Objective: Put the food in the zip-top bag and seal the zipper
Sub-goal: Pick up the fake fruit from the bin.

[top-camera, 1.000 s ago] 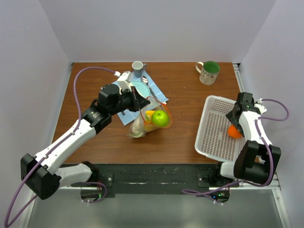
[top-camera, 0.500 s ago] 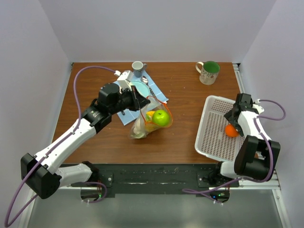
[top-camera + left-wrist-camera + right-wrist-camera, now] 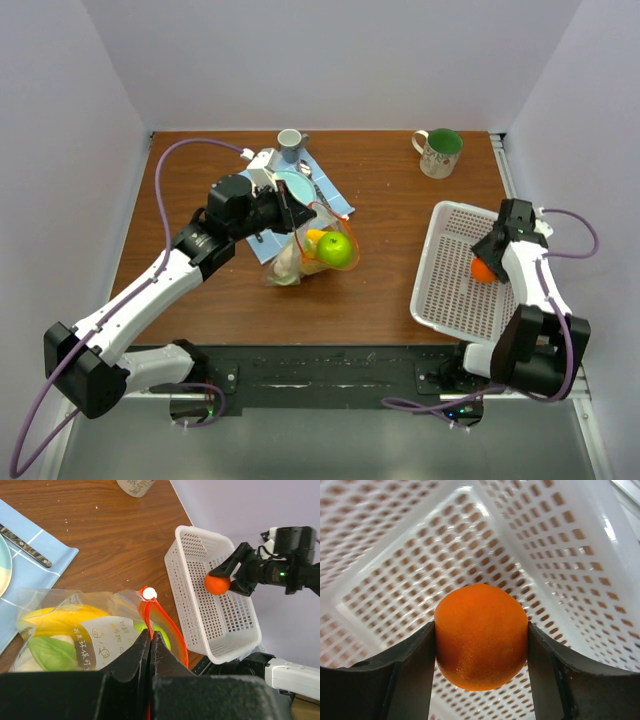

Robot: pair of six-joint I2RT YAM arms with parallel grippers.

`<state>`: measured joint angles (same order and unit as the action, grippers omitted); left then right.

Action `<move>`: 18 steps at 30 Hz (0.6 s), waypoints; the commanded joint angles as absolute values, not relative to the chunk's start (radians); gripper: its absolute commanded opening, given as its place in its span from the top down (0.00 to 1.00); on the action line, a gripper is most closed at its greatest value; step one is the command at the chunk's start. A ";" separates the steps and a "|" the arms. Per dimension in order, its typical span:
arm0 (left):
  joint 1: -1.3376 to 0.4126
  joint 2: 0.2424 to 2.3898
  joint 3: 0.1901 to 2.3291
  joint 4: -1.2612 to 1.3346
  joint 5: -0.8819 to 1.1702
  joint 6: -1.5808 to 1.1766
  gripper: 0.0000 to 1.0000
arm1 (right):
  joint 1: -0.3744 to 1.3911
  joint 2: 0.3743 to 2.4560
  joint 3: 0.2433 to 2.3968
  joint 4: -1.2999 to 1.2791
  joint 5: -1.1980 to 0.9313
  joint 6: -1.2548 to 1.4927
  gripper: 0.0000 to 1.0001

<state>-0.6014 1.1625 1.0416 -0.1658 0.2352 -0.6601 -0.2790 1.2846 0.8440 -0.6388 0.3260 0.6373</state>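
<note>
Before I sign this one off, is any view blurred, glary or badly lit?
Top external: even light, sharp, only soft shadows on the brown wooden table. Left wrist: mild sheen on the clear crinkly plastic bag; the left gripper's black fingers are dark and soft. Right wrist: the round orange fruit is fairly sharp, the white plastic lattice basket behind it blurs towards the edges.

The left arm and the right arm are both made of smooth white shells joined by chunky black joints, and both are bolted to a black rail. A purple cable loops along each arm. The fingers are dark, matte, tapered plates, and a small green light glows on the right wrist.
</note>
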 commanded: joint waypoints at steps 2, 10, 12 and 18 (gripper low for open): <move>-0.594 1.143 1.071 -0.084 0.238 -0.657 1.00 | -0.137 1.129 1.000 -0.727 0.182 0.617 0.78; -0.594 1.150 1.051 -0.075 0.230 -0.678 1.00 | 0.334 1.048 1.187 -0.730 0.143 0.803 0.80; -0.594 1.157 1.046 -0.068 0.230 -0.692 1.00 | 0.403 1.063 1.207 -0.693 0.153 0.830 0.80; -0.592 1.164 1.009 -0.048 0.216 -0.739 1.00 | 0.688 1.201 1.252 -0.561 0.233 0.907 0.81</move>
